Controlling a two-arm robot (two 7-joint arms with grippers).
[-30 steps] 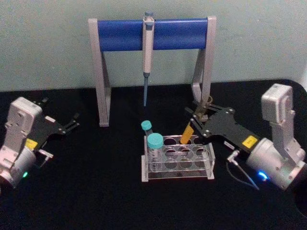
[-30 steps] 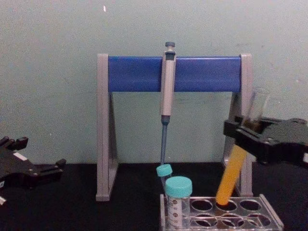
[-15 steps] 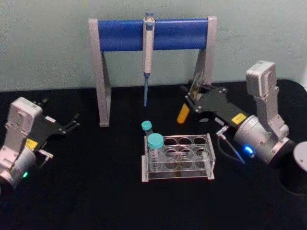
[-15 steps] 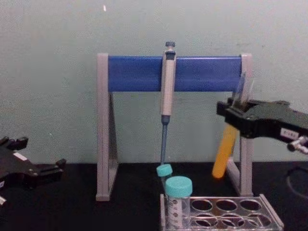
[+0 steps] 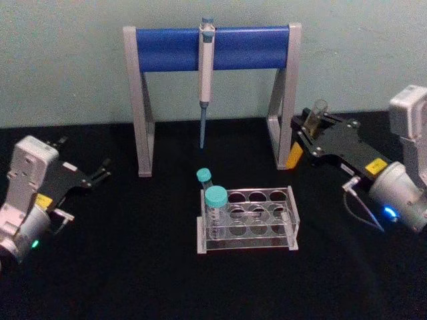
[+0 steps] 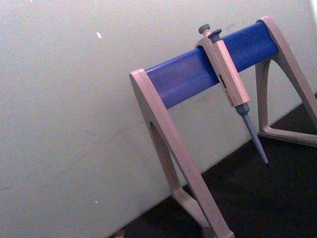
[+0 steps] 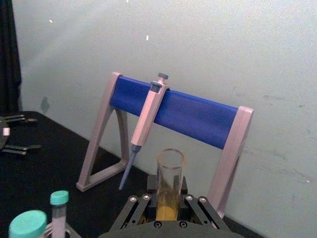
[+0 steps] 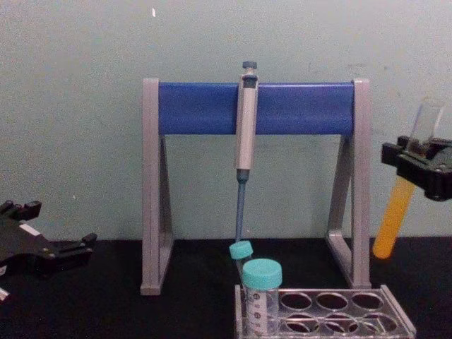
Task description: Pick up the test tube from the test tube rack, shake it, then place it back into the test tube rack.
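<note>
Right gripper clamped on test tube, tube tilted in mid-air just right of pipette stand, above and apart from test tube rack. Orange liquid fills lower half. Left gripper parked far left, jaws apart.

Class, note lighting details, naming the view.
Head view: a green lamp glows behind the left gripper, a blue lamp behind the right gripper. Right wrist view: the test tube rim glints above shut jaws. Chest view: the wall is evenly lit.
</note>
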